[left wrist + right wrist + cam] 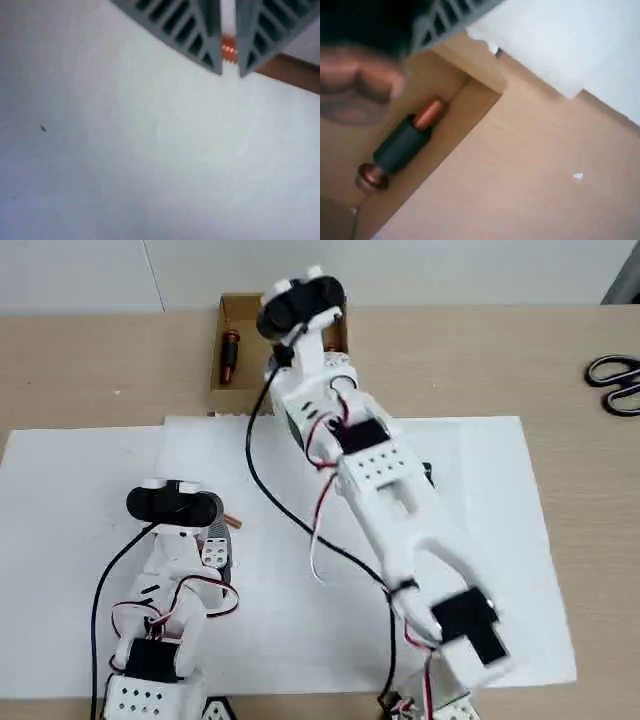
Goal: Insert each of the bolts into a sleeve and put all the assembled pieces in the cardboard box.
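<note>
The left gripper (230, 70) hangs over the sheet of white paper (90, 490) at the 9 o'clock part of the tabletop (480, 350). Its fingers (190, 30) are drawn nearly together, clamped on a copper-coloured bolt (228, 50) whose threaded length shows in the narrow slot between them. From above, the bolt's free end juts out of the grip toward about 4 o'clock. The cardboard box (250, 330) lies well apart from this bolt, at roughly 12 to 1 o'clock from the left gripper, just past the far edge of the paper. One assembled piece (230, 355), a dark sleeve with copper showing at both ends, already rests inside along the box's 9 o'clock wall, its long axis running 12 to 6. The right gripper (300, 320) is poised over the 3 o'clock half of that box, beside the assembled piece and not touching it, so the right arm is by far the nearer to the box and the left arm the only one on the bolt. Whether the right gripper is parted, closed or carrying anything cannot be told; its wrist view shows the box, the assembled piece, part of a finger and a blurred reddish shape (350, 95) close to the lens. The held bolt probably needs a sleeve next. A small dark thing (428, 475) peeks out beside the right forearm, at about 3 o'clock from the left gripper, too hidden to name.
</note>
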Robot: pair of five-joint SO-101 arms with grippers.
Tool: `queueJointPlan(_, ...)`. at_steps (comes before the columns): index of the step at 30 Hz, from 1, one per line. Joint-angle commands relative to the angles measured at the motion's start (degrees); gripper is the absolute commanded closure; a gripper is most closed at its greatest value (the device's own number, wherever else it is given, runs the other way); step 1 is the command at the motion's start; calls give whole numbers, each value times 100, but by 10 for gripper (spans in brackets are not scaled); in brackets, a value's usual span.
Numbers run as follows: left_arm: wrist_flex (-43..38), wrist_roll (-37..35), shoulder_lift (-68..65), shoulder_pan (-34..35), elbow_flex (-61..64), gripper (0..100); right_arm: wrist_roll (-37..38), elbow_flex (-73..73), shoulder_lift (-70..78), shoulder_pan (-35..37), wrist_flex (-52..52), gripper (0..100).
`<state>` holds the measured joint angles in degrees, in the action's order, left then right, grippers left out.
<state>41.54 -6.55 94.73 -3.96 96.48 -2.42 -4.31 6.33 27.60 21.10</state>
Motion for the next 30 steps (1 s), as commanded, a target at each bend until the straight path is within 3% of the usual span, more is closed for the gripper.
queueJointPlan(1, -141, 35, 44, 18, -13, 994, -26, 1029, 453, -40, -163, 995)
queueJointPlan(21, -141, 35, 44, 18, -13, 994, 325, 5503, 4831, -637, -154, 995)
queueJointPlan(30, -141, 35, 44, 18, -13, 994, 325, 6409, 5578, -778, -145, 991)
